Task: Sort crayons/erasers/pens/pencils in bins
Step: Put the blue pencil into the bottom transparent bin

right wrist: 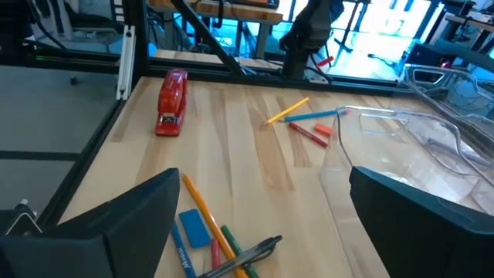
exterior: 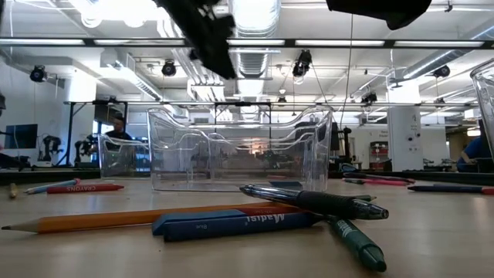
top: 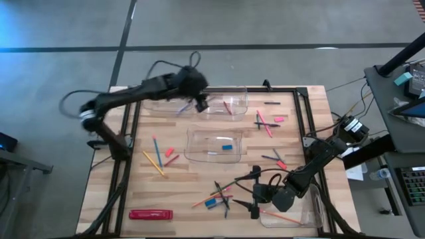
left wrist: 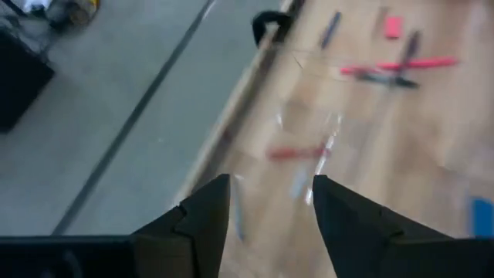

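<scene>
My left gripper (top: pixel 200 103) (left wrist: pixel 270 181) hangs open over two clear bins (top: pixel 166 105) (top: pixel 234 101) at the table's far edge. A red crayon (left wrist: pixel 297 153) lies in a bin below it. My right gripper (top: pixel 242 192) (right wrist: pixel 262 185) stands wide open and nearly level at the near side, facing a pile on the table: an orange pencil (right wrist: pixel 204 212), a blue eraser (right wrist: pixel 197 229) and a dark pen (right wrist: pixel 247 255). A third bin (top: pixel 212 157) at mid-table holds a blue eraser (top: pixel 227 146). A fourth bin (top: pixel 302 214) at the near right holds an orange pencil (top: pixel 282 216).
A long red stapler (top: pixel 151 214) (right wrist: pixel 171 100) lies near the front left corner. Loose pencils (top: pixel 156 159) and a red eraser (top: pixel 169 151) lie at the left. Pens and a pink pencil (top: pixel 265 123) lie at the far right. Black frame rails (top: pixel 299 126) border the table.
</scene>
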